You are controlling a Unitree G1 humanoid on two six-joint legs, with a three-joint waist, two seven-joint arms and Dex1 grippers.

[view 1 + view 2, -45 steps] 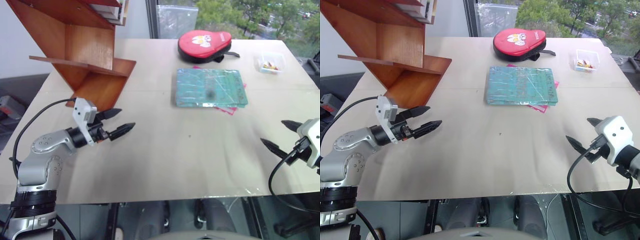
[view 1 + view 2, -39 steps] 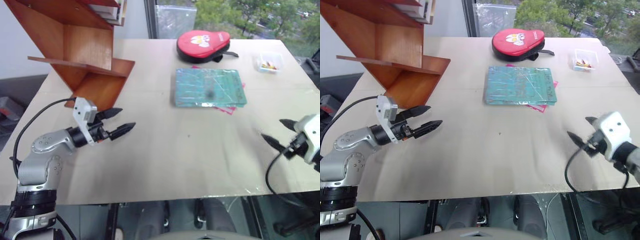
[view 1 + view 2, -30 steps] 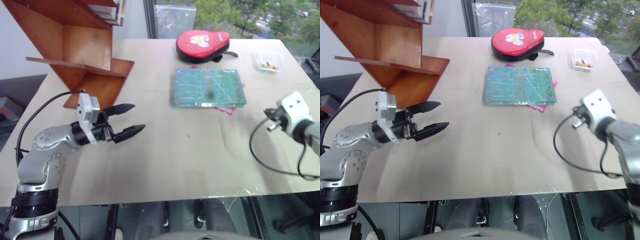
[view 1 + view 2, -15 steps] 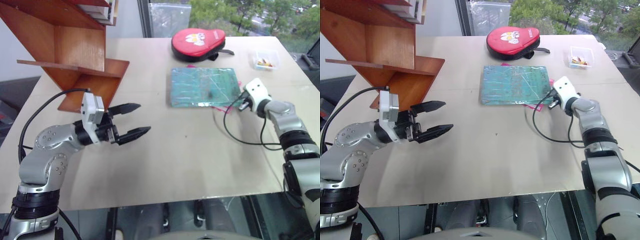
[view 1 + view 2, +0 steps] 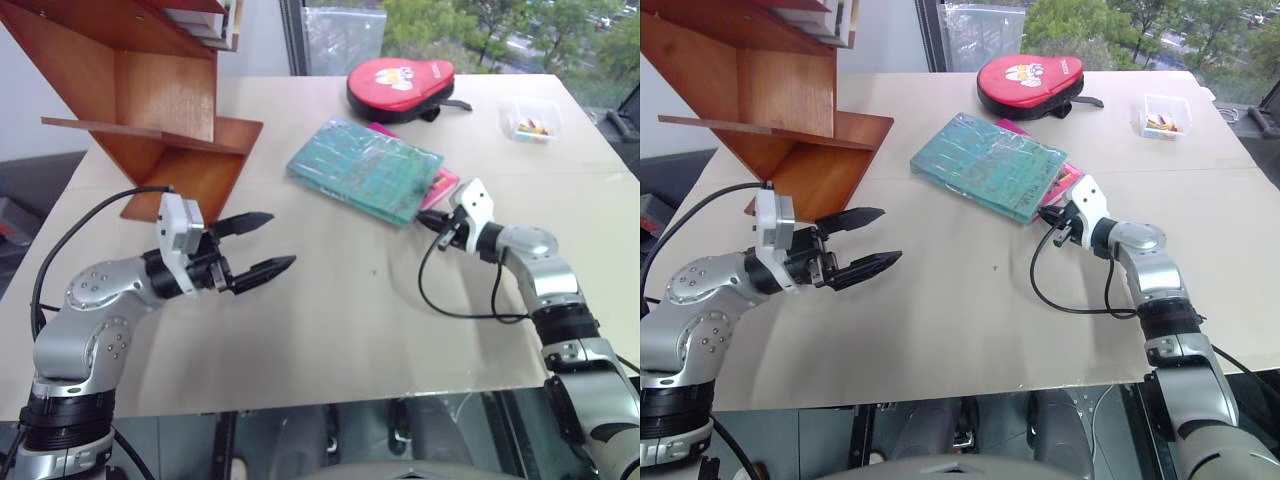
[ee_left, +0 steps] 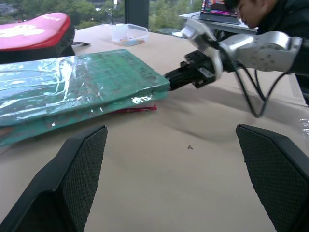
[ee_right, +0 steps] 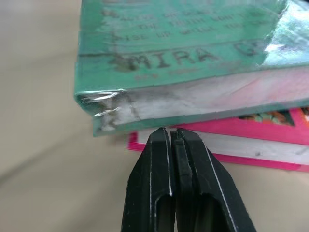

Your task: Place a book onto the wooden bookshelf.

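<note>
The book (image 5: 365,171) is a large flat teal-green rectangle with a glossy, wrinkled film cover and white page edges. It lies skewed on the matt beige worktop (image 5: 330,310) near centre, resting partly on a smaller bright pink book (image 5: 442,186), whose corner shows at its 4 o'clock. The wooden bookshelf (image 5: 150,95) is reddish-brown, smooth-grained, with slanted panels and a flat board; it stands at the book's 9 o'clock, apart from it.

A red padded oval case (image 5: 405,83) lies at the book's 12 o'clock. A small clear plastic box (image 5: 533,121) sits at about 2 o'clock.

Right claw (image 5: 424,216): fingers pressed fully together, holding nothing. The tip sits at the book's near corner, at its 4 o'clock, level with the seam between the two books; whether it actually touches cannot be told.

Left claw (image 5: 262,243): black tapered fingers spread wide, empty, over bare worktop at the book's 8 o'clock, well apart from it.
</note>
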